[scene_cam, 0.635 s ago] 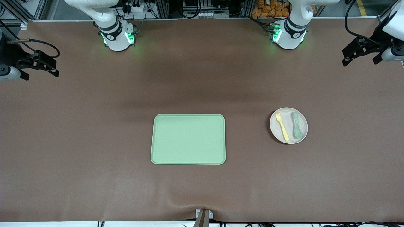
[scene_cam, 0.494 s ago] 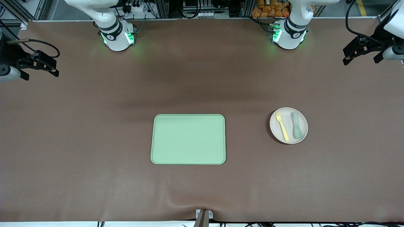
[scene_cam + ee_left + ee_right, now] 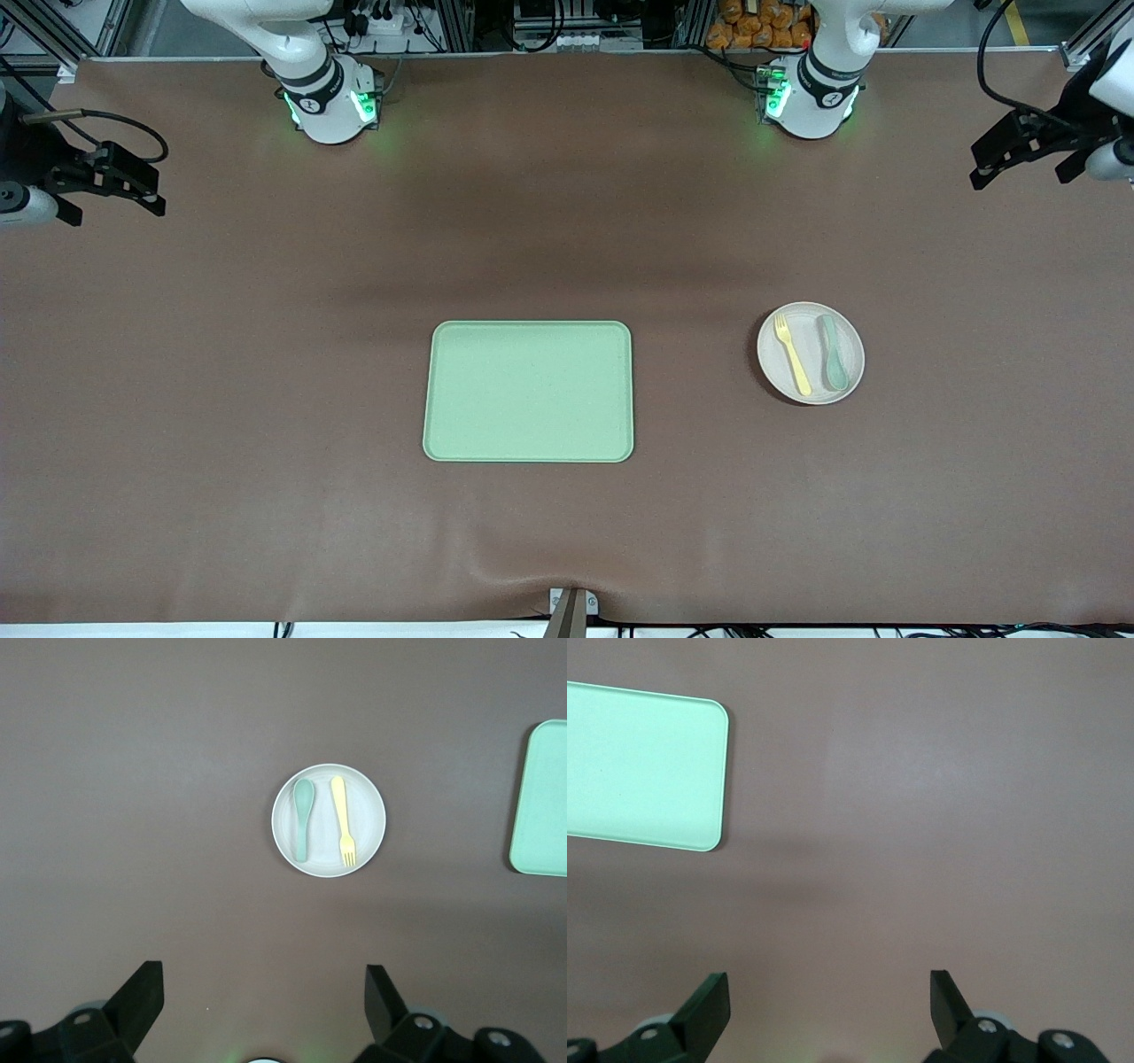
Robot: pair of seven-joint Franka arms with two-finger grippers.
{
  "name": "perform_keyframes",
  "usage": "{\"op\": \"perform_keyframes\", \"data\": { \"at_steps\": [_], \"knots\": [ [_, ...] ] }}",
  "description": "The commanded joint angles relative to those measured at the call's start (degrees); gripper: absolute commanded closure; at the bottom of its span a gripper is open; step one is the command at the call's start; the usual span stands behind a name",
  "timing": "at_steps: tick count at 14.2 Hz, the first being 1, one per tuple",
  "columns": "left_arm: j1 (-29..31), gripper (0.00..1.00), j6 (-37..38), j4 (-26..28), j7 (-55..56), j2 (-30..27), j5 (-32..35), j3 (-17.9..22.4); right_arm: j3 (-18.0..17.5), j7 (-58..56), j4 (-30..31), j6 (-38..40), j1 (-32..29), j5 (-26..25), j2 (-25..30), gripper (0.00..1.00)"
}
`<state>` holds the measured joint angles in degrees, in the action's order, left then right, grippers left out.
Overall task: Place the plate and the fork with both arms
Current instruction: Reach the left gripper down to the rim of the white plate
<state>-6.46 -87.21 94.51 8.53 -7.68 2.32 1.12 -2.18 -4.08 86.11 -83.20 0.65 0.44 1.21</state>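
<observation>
The task is judged to be at its opening step: nothing is gripped and nothing has been placed. The plate [image 3: 811, 354] is seen resting on the brown counter [image 3: 266, 372], toward the left arm's end, well apart from the light-green tray [image 3: 529, 391], which lies at mid-counter. The pale-yellow fork [image 3: 792, 354] is laid on the plate, with a grey-green spoon [image 3: 832, 353] beside it, the two apart and roughly parallel.

The left gripper [image 3: 1028, 152] is held in the air over the left arm's end of the counter, its jaws spread wide and empty. In the left wrist view the plate [image 3: 329, 820] is seen well clear of the jaws, roughly centred between them and ahead of them, with the fork [image 3: 342, 819] and spoon [image 3: 303, 818] on it and the tray's edge [image 3: 540, 797] off to one side.

The right gripper [image 3: 111, 186] is held over the right arm's end of the counter, jaws likewise spread and empty. Only the tray's corner [image 3: 647, 766] and bare counter are seen ahead of its jaws [image 3: 828, 1010]; no task item is near them.

The next move is judged to call for a descent of the left gripper to the plate. The shallow rim would need a precise edge grip, and the loose cutlery could slide if the plate is tilted.
</observation>
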Motion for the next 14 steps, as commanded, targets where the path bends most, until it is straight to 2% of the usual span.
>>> {"op": "perform_keyframes", "data": {
  "at_steps": [1, 5, 8, 10, 14],
  "knots": [
    [0.7, 0.0, 0.5, -1.0, -0.8, 5.9, -0.8, 0.1, 0.2, -0.8, -1.0, 0.8, 0.1, 0.4, -0.2, 0.0],
    [2.1, 0.0, -13.6, 12.1, -0.6, 6.3, -1.1, 0.0, 0.2, -0.8, -1.0, 0.8, 0.1, 0.4, -0.2, 0.0],
    [5.0, 0.0, -28.6, 23.9, -0.6, 7.1, -8.4, 0.0, 0.2, -0.8, -1.0, 0.9, 0.1, 0.4, -0.2, 0.0],
    [5.1, 0.0, -34.1, 27.0, -0.6, 9.8, -10.2, 0.0, 0.2, -0.8, -0.9, 0.8, 0.1, 0.4, -0.3, 0.0],
    [7.9, 0.0, -42.1, 29.3, -0.8, 17.0, -10.2, -0.1, 0.2, -0.8, -1.0, 0.9, 0.2, 0.4, -0.3, 0.0]
  ]
}}
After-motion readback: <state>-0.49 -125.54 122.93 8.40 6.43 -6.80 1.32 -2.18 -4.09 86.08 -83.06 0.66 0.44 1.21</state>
